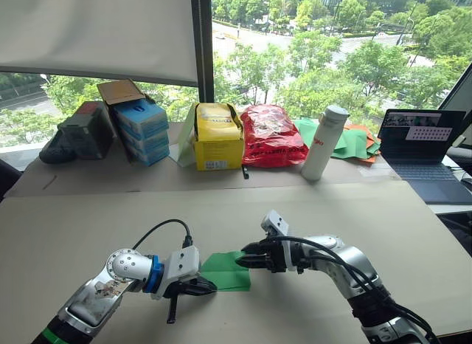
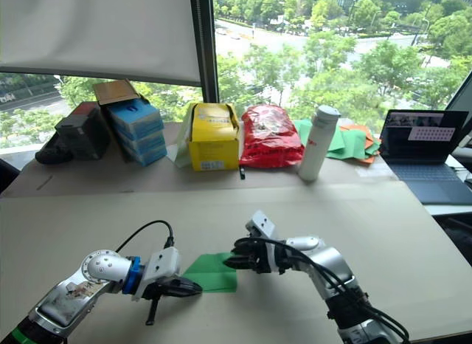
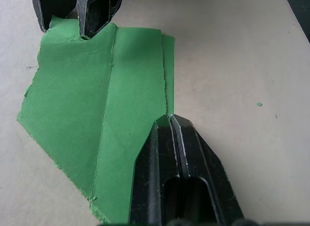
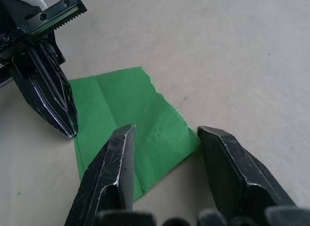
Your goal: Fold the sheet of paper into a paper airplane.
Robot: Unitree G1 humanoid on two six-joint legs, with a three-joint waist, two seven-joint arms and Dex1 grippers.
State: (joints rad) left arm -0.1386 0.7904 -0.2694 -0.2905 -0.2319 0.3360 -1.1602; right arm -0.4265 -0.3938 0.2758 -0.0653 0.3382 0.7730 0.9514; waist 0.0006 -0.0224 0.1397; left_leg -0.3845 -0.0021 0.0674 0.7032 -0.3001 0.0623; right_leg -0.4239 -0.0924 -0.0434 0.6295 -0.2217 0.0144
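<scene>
**Two grippers meet over a half-folded green sheet**

Nearest the camera, the left gripper (image 1: 198, 287) presses its black fingers, drawn together into a single point, onto the near-left edge of the sheet of paper (image 1: 226, 271), which lies flat on the pale table (image 1: 88, 218) between the two arms. The left wrist view shows those fingers tip-down on the green surface beside a long crease, pinning the sheet rather than pinching it.

From the opposite side the right gripper (image 1: 245, 260) reaches in at the sheet's far-right corner. Its wrist view shows the fingers spread well apart, one resting over the paper and the other on bare table just past the torn-looking edge, with nothing held between them.

The sheet already carries folds: creases run along its length, roughly from one gripper toward the other. The right arm appears better placed to lift a flap, since the corner lies between its parted fingers, while the left arm anchors the other end.

Along the window at the back stand a yellow box (image 1: 217, 136), a red bag (image 1: 269, 135), a white bottle (image 1: 324, 142) and a laptop (image 1: 422, 146).
</scene>
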